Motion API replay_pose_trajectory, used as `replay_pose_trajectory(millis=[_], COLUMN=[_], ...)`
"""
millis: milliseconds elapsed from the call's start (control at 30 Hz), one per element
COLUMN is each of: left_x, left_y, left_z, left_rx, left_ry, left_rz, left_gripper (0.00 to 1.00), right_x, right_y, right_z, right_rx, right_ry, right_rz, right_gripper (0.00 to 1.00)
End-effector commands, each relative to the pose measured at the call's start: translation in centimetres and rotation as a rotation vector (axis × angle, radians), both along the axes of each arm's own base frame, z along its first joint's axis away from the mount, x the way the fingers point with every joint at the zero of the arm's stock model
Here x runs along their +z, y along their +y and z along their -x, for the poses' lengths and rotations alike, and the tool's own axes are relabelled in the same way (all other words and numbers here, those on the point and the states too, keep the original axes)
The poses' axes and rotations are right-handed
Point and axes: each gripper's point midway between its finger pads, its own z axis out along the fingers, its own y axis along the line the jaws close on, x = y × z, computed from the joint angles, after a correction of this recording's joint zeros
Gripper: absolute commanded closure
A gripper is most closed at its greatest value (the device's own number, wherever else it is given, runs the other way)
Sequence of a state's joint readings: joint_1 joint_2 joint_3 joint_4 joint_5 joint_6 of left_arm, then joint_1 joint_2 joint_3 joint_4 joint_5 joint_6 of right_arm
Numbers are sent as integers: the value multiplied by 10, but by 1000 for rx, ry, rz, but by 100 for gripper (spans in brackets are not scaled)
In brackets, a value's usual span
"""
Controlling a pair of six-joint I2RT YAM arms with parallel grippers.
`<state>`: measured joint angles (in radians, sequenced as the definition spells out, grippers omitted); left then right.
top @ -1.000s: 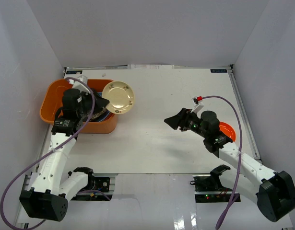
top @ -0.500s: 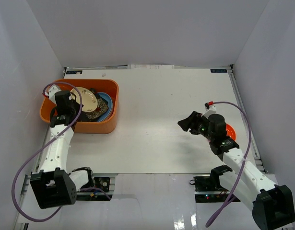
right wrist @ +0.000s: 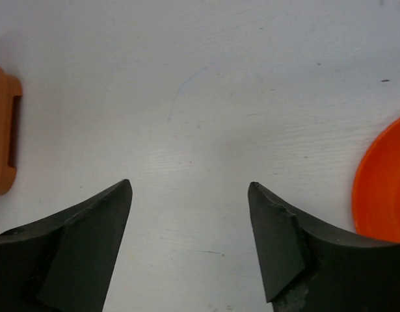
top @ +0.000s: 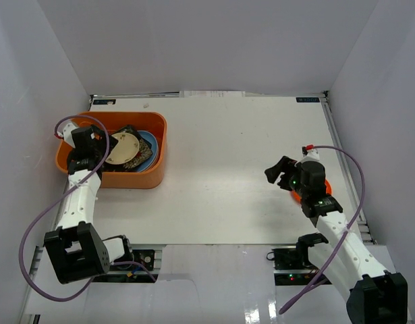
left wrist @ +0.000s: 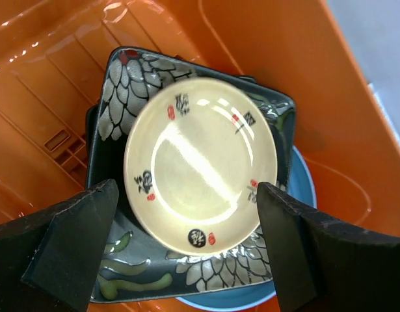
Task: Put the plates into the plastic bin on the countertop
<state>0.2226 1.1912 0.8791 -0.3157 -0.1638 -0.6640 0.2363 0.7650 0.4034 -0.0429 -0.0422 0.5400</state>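
The orange plastic bin (top: 137, 178) stands at the left of the white countertop (top: 220, 155). Inside it a cream plate (left wrist: 200, 172) lies on a black floral square plate (left wrist: 245, 266), which rests on a light blue plate (left wrist: 302, 188). My left gripper (left wrist: 186, 187) hovers open above this stack, touching nothing. The top view shows that gripper (top: 98, 145) over the bin's left half. An orange plate (right wrist: 385, 188) lies on the countertop at the right. My right gripper (top: 281, 173) stands open just left of it, empty over bare surface (right wrist: 188, 187).
White walls enclose the countertop on three sides, and metal rails (top: 332, 128) run along its edges. The right arm covers most of the orange plate (top: 324, 183) in the top view. A corner of the bin (right wrist: 1, 136) shows far left in the right wrist view.
The left gripper carried the cream plate into the bin, let it go onto the stack and opened. The right arm drew back to the right, beside the orange plate.
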Motion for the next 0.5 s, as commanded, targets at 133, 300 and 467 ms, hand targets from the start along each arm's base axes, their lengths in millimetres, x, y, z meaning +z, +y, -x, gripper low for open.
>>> replay_pose_trajectory(millis=[133,300,467], left_x=[61,78,106], left_y=[-17,-72,-184], left_z=[11,-2,5], left_rx=[-44,-276,-797], left_ry=[-190,-229,-348], left_rz=[-45,-41,27], left_gripper=[2,2,2], right_x=[11,2,-13], right_y=[-85,-146,-196], right_z=[-7,12,40], right_rx=[-361,-667,-882], right_ry=[-7,20,79], right_rz=[218,258,296], right_gripper=[5,4,10])
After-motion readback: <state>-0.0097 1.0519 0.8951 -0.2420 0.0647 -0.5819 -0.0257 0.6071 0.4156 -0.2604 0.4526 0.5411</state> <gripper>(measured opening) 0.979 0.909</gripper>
